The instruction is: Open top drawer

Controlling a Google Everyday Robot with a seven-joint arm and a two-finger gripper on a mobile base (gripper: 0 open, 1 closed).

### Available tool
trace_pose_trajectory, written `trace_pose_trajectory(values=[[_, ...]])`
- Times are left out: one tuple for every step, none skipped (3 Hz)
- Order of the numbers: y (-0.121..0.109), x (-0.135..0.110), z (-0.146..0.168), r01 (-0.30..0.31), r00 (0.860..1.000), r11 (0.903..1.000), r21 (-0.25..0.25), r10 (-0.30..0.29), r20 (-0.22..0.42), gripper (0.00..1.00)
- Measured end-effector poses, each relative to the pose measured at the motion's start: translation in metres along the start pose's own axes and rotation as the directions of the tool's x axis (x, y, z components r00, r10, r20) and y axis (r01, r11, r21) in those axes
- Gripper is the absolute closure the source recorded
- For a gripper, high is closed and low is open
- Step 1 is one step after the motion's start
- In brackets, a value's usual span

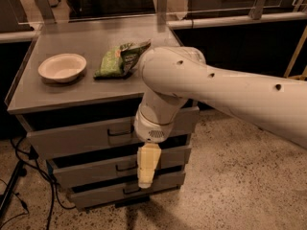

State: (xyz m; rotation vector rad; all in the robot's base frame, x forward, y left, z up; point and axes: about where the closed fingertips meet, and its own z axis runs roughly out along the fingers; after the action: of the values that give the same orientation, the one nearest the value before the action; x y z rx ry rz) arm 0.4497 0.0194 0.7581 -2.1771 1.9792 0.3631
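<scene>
Well up and left of my end effector (147,169), a white bowl (62,67) sits on the worktop (29,92), with a green snack bag (120,60) nearer. The top drawer (72,140) looks closed. Its dark loop handle (120,130) is just up-left of the end effector, which hangs pointing down before the lower drawer fronts (91,169). I cannot tell whether it is spread or pressed together. I judge this the approach step: next, raise it and line up on the handle.
</scene>
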Motion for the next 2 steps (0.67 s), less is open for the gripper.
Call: trace_pose_trajectory(values=[[-0.012, -0.009, 0.014, 0.021, 1.0, 0.9997, -0.015, -0.021, -0.003, 0.0], [-0.037, -0.02, 0.029, 0.046, 0.999, 0.9987, -0.025, -0.045, 0.005, 0.0]])
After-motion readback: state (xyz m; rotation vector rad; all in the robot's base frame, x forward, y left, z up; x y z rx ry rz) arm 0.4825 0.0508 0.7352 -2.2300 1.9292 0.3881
